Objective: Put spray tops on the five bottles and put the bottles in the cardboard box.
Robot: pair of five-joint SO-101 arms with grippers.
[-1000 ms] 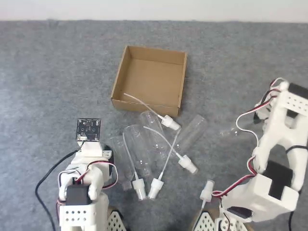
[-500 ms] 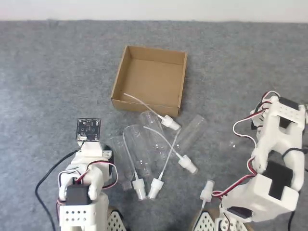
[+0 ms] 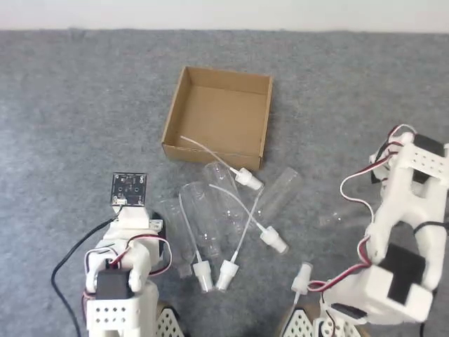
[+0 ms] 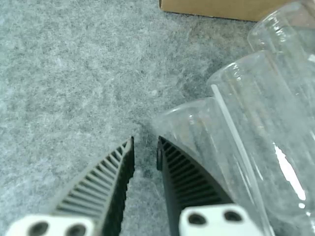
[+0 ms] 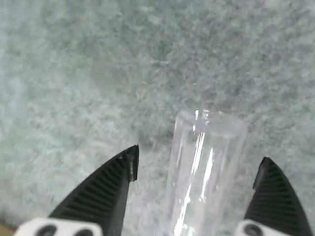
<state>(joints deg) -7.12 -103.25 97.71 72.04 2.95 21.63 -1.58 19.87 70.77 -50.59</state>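
The open cardboard box (image 3: 217, 116) sits at the back centre. Several clear bottles (image 3: 200, 217) lie in a cluster in front of it, with several white spray tops (image 3: 273, 241) and their thin tubes lying across and beside them. One more clear bottle (image 3: 342, 216) lies apart beside the right arm (image 3: 410, 203). My right gripper (image 5: 199, 157) is open and straddles that bottle (image 5: 206, 147), with a finger on each side and not touching it. My left gripper (image 4: 145, 145) is partly open and empty, low over the carpet beside the nearest bottle (image 4: 206, 142) of the cluster.
Grey carpet (image 3: 84, 105) covers the whole table. Both arm bases stand at the near edge, the left one (image 3: 119, 295) close to the bottle cluster. One spray top (image 3: 302, 279) lies by the right arm's base. A box corner (image 4: 221, 7) shows beyond the bottles.
The right arm's wrist has moved slightly toward the near edge. The separate bottle now appears a little nearer too. The left arm has kept still.
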